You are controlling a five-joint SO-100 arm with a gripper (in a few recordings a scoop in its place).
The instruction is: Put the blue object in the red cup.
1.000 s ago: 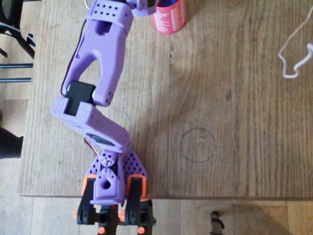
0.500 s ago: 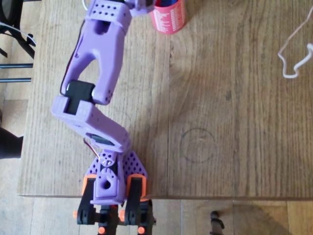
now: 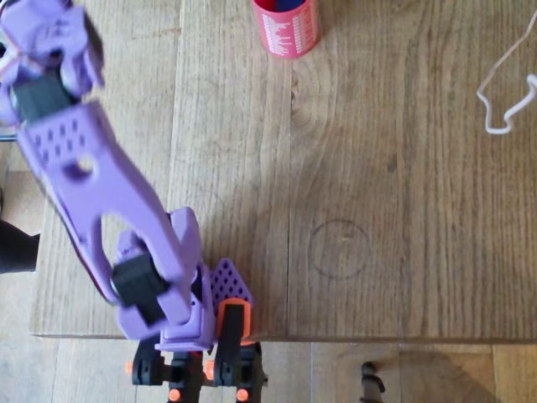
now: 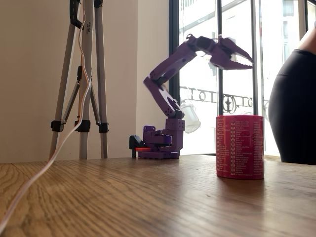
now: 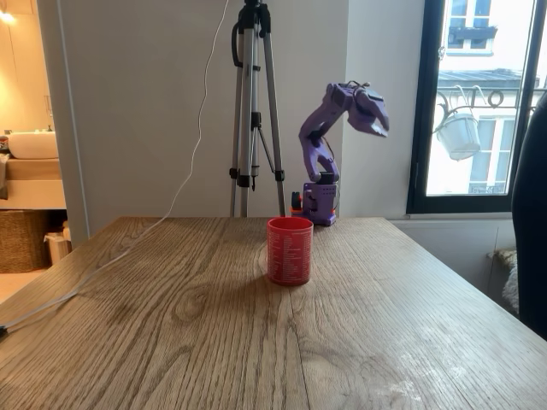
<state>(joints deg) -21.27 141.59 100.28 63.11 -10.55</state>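
Blue object (image 3: 286, 4) sits down inside the red cup (image 3: 287, 32) at the table's far edge, and the gripper (image 4: 236, 55), fingers parted and holding nothing, hangs high up and well off to the cup's left overhead.

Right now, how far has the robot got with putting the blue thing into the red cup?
It looks all but done. In the overhead view, something blue shows inside the red cup at the table's far edge. Nothing seems to be in hand: the hand is raised high above the table, away from the cup, jaws apart and seemingly empty. What is left, probably, is only for the arm to settle.
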